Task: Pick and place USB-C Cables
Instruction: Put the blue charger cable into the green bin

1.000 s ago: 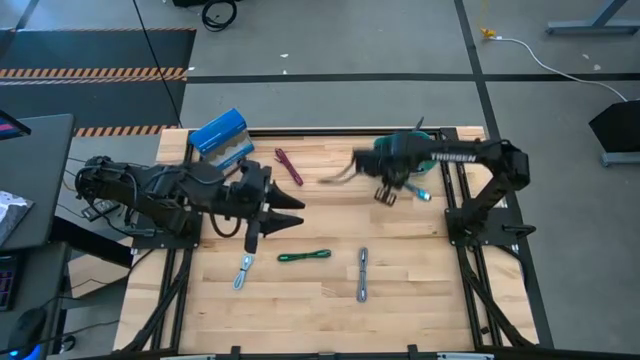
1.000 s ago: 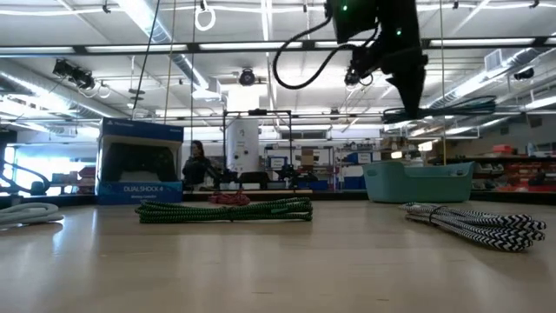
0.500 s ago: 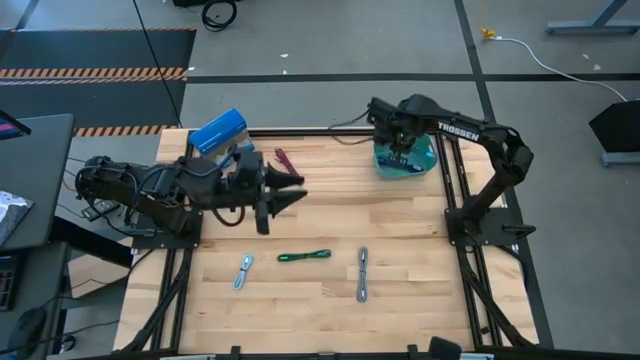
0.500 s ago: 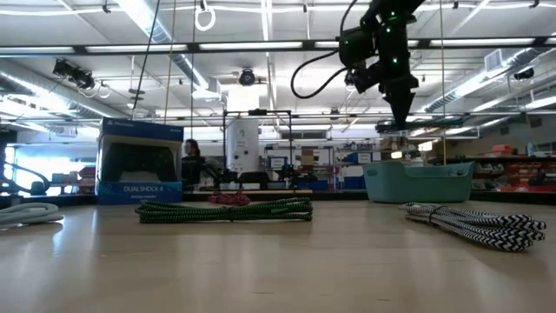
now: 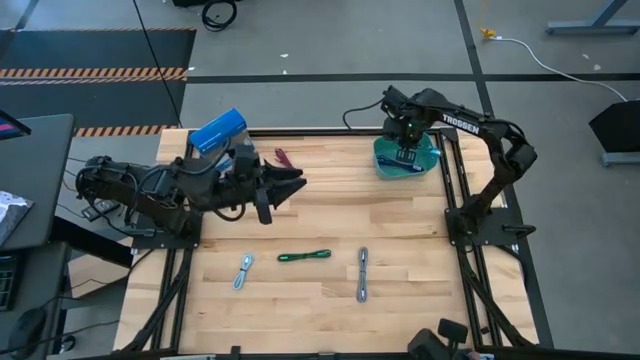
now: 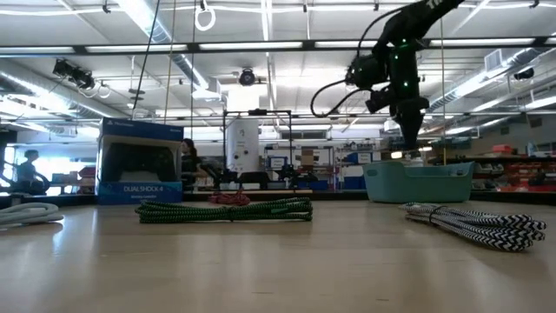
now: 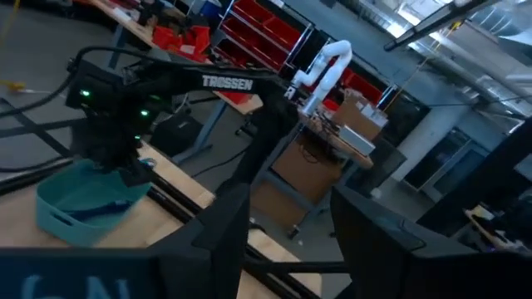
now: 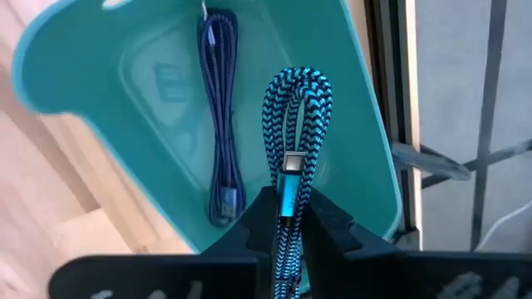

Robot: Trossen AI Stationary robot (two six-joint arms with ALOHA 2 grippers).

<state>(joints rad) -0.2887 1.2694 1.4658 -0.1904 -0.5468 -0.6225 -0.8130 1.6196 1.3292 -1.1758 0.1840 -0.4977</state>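
Observation:
My right gripper (image 5: 405, 156) (image 6: 413, 146) hangs over the teal bin (image 5: 382, 162) (image 6: 419, 183) (image 8: 366, 100) at the table's far right and is shut on a teal braided USB-C cable (image 8: 297, 108). A dark purple cable (image 8: 220, 124) lies on the bin's floor. My left gripper (image 5: 296, 184) (image 7: 291, 241) is open, level above the table's far left, beside the maroon cable (image 5: 283, 157) (image 6: 228, 198). The green cable (image 5: 304, 256) (image 6: 224, 209), grey cable (image 5: 362, 273) (image 6: 473, 224) and silvery-blue cable (image 5: 243, 270) (image 6: 26, 213) lie flat on the wood nearer the front. My right gripper pinches the teal cable bundle between its two fingers, just behind the plug (image 8: 288, 195). The fingers point down from above and lie along the bundle. The folded loop end (image 8: 298, 87) sticks out past the fingertips, down into the bin; whether it touches the bin floor I cannot tell.
A blue box (image 5: 218, 132) (image 6: 139, 162) stands at the far left corner, just behind my left arm. The dark frame rails (image 5: 452, 190) run along the table's right edge beside the bin. People show in the room beyond the table.
My right gripper has carried the teal cable from above the table toward the far edge, over the bin, and come down toward its rim. My left gripper has moved toward the far edge, nearer the maroon cable.

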